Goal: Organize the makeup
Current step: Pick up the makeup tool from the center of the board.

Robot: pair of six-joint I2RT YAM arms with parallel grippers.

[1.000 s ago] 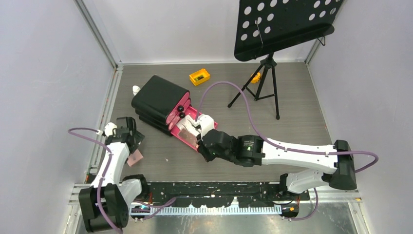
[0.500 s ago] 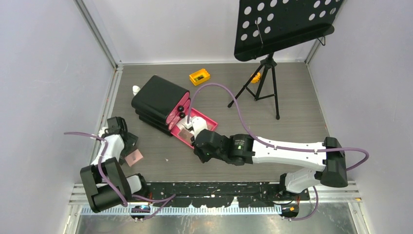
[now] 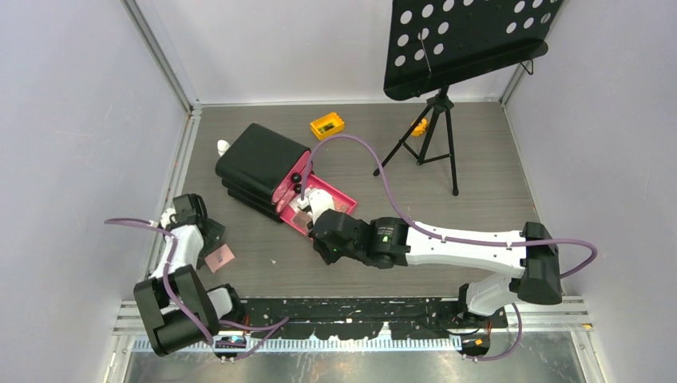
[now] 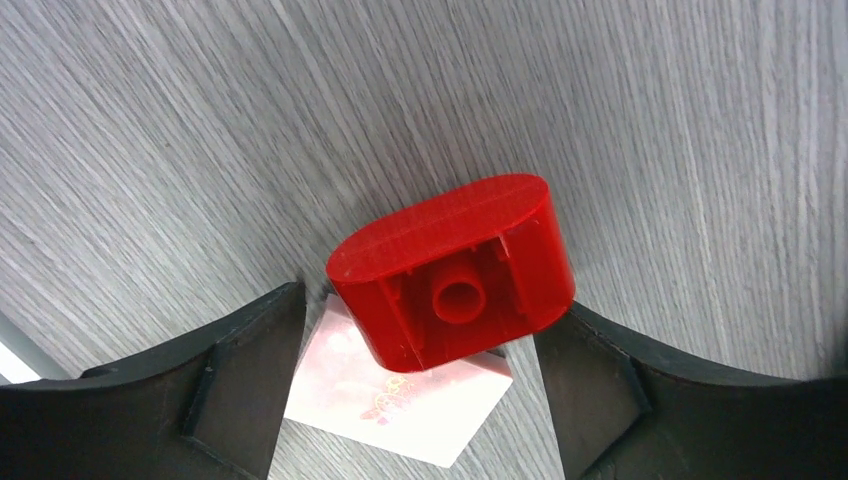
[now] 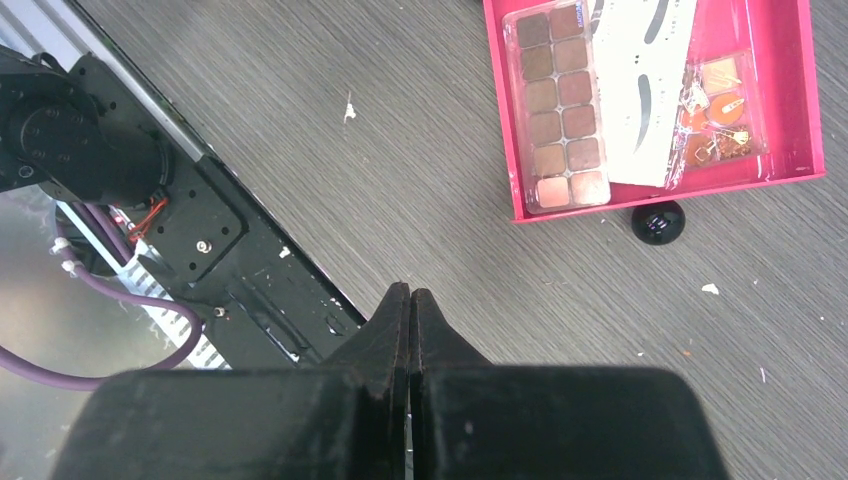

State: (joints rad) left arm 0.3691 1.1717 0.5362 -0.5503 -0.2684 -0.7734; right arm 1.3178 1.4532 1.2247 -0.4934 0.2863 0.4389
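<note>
The left gripper [image 4: 420,312] has lowered near the left edge of the grey wood-grain table [image 4: 200,120]. Its jaws now stand apart around a red oval plastic block [image 4: 450,255], which lies partly over a pink-white card [image 4: 400,410]. The right gripper [image 5: 411,300], fingers pressed together, has slid leftward beside the open pink drawer [image 5: 795,90], which holds a brown palette [image 5: 560,105] and a white eyebrow card [image 5: 640,90].

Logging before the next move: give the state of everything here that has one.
Left gripper: open, straddling the red block.
Red block: on its side, hollow underside showing.
Right gripper: shut, empty.
Pink drawer: pulled out, holding a brown palette and eyebrow card.
</note>
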